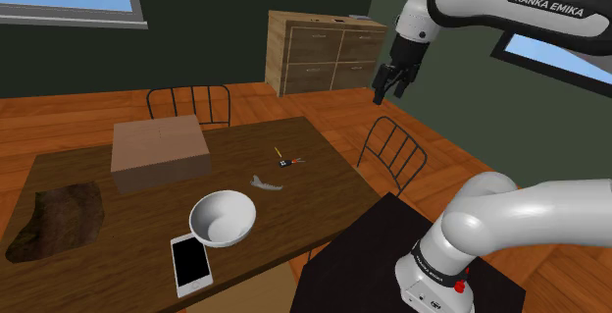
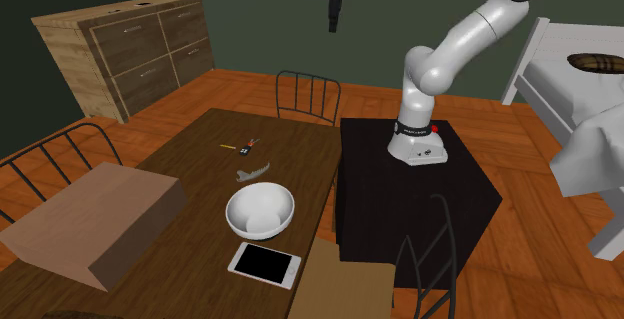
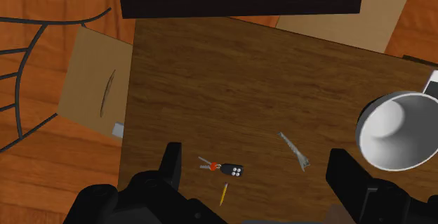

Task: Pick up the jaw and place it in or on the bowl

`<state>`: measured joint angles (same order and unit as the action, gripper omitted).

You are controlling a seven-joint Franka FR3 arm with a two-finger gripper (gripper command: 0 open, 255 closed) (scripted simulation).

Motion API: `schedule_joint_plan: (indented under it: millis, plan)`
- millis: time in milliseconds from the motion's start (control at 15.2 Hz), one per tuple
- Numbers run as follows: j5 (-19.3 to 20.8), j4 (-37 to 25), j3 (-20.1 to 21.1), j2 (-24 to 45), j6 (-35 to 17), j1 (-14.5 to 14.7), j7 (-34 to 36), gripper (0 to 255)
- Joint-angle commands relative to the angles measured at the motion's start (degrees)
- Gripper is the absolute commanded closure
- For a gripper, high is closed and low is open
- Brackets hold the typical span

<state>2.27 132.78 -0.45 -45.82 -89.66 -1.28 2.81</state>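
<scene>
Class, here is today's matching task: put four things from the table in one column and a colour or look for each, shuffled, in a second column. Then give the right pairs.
Things:
1. bowl
2. phone
3. jaw
4. box

Looks:
A. black screen
B. brown
C. small and grey
D. white and round

Pairs: 1-D, 2-A, 3-C, 4-B

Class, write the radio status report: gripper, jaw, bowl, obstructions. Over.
Gripper open, empty, high above table. Jaw flat on table beside bowl, not in it. Keys nearby, apart from jaw; path looks clear.
</scene>
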Motion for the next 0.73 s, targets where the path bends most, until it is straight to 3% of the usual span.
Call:
schedule_joint_plan:
  millis: [0, 660]
  plan:
    - [0.0, 0.0, 0.0, 0.0, 0.0, 0.0, 0.0, 0]
    - [-0.03, -1.35, -0.77, 19.62, -13.01, 3.3, -7.06, 0]
